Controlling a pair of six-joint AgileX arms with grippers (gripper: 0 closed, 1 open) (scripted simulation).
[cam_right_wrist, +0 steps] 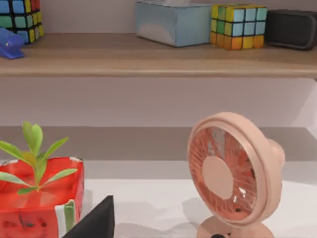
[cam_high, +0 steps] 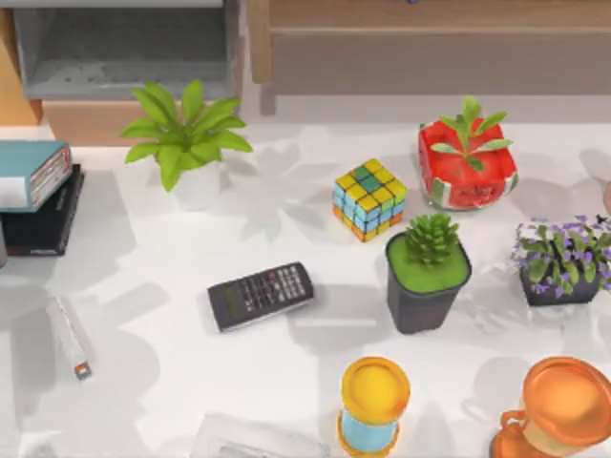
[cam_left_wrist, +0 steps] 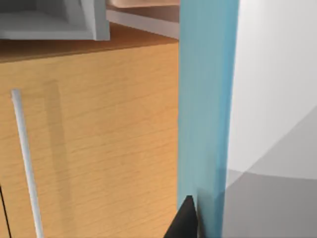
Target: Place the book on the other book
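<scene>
a black, pointed fingertip of the left hand (cam_left_wrist: 185, 220) shows, matte and sharp-edged, tapering to a narrow point. a black, wedge-shaped fingertip of the right hand (cam_right_wrist: 96, 220) shows too, flat-sided and plain, with no markings, screws or cables visible.

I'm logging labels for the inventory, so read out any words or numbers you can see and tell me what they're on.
No text can be read.
black book: pale lettering on its spine, too small to read.
calculator: key markings too small to read.
teal-blue book: no lettering visible.
</scene>
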